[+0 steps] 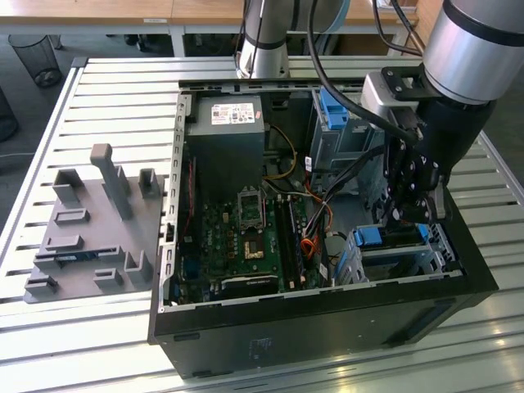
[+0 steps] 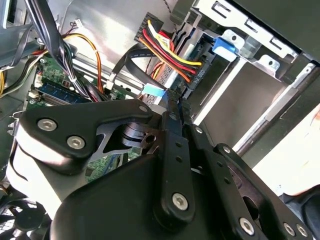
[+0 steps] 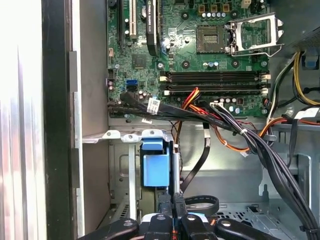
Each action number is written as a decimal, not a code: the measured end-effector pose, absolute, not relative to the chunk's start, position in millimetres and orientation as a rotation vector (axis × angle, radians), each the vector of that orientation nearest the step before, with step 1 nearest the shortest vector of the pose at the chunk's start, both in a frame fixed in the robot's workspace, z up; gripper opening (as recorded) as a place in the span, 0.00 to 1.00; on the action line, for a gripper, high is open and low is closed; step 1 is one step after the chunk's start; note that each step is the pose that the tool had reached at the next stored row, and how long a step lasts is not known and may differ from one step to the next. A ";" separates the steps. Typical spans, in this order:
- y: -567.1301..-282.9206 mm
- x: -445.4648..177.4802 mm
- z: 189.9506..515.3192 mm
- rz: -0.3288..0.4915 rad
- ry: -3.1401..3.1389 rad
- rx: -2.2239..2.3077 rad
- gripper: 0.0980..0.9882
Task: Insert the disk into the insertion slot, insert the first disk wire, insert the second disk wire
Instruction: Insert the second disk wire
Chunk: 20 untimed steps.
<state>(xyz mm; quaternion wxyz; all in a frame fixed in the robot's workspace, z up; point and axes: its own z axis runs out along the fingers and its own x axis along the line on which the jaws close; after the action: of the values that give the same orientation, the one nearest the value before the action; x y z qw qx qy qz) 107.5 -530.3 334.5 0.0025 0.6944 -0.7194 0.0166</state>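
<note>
Slatted metal table [image 1: 106, 90] bears computer case [image 1: 327, 319], perhaps fixture block [image 1: 90, 229].

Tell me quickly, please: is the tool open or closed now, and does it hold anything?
Tool: closed, its fingers pressed together over the disk bay; whether it holds anything cannot be told.

In the exterior view, the black computer case [image 1: 327, 327] at the centre holds a green motherboard [image 1: 246, 237], a grey power supply [image 1: 225, 155] with a white label, and at lower right the bright blue frame of the disk [image 1: 389, 237] inside the silver insertion slot [image 1: 393, 260]; a grey fixture plate [image 1: 90, 229] sits at the left on the pale ribbed silver table [image 1: 98, 82]. In the second wrist view, the black gripper [image 2: 172, 97] fills the lower half, with red, yellow and orange wires [image 2: 165, 47] and a blue tab [image 2: 225, 45] near the top. In the first wrist view, a blue tab [image 3: 156, 165] sits at lower centre below the green board, crossed by black cables [image 3: 250, 140] and orange wires.
</note>
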 end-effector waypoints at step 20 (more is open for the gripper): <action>-534.1 111.7 333.1 0.051 -2.257 2.178 0.05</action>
<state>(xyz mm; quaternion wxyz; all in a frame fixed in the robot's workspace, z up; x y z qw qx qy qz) 111.7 -534.1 333.1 0.0024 0.6944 -0.7194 0.0164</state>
